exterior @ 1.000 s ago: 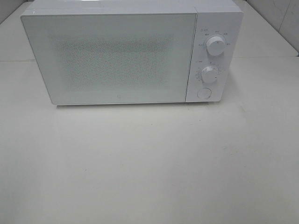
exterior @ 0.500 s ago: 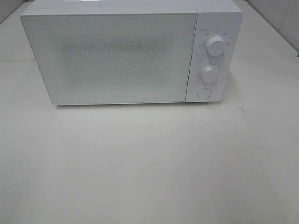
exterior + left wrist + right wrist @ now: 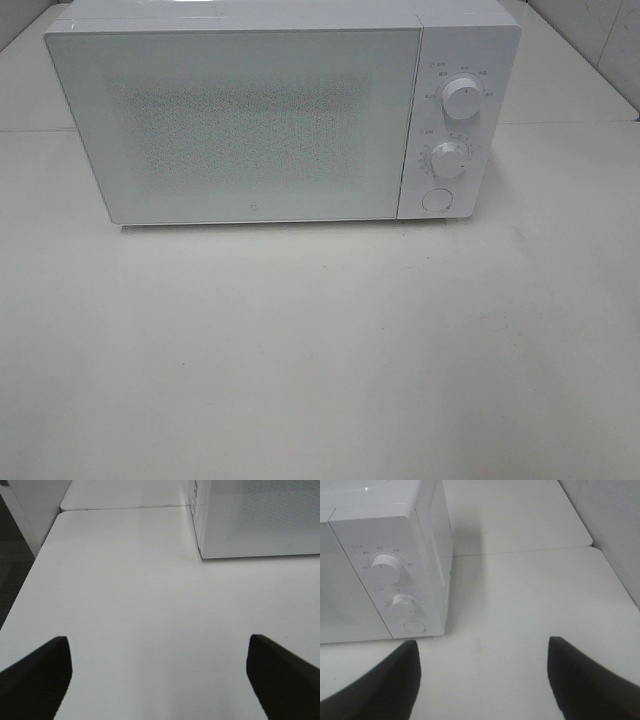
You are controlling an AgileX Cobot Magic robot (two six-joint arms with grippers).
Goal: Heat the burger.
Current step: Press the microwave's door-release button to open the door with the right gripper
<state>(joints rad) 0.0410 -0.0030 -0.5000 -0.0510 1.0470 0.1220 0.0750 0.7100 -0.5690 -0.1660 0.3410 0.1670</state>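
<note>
Microwave (image 3: 250,120) stands shut on the desk (image 3: 320,350); we see no burger, and cannot tell whether it sits inside. Left claw (image 3: 157,638) and right claw (image 3: 482,641) hang released, empty. Next, we judge, the right claw must reach the timer knob (image 3: 450,158).

White microwave (image 3: 250,120) sits toward the back of a white table (image 3: 320,350), front facing the camera, door (image 3: 240,70) shut. The door takes up most of the front and has a dotted mesh window you can't really see through, plus a tiny mark (image 3: 251,211) near its bottom edge. Controls are on the right: top knob (image 3: 462,98), lower knob (image 3: 450,159) just under it, then a round button (image 3: 437,200) below, all white. The print around the knobs is too small to read. A seam (image 3: 570,123) shows in the table on either side of the microwave, and there's a bit of tiled wall (image 3: 610,30) in the top right corner.
</note>
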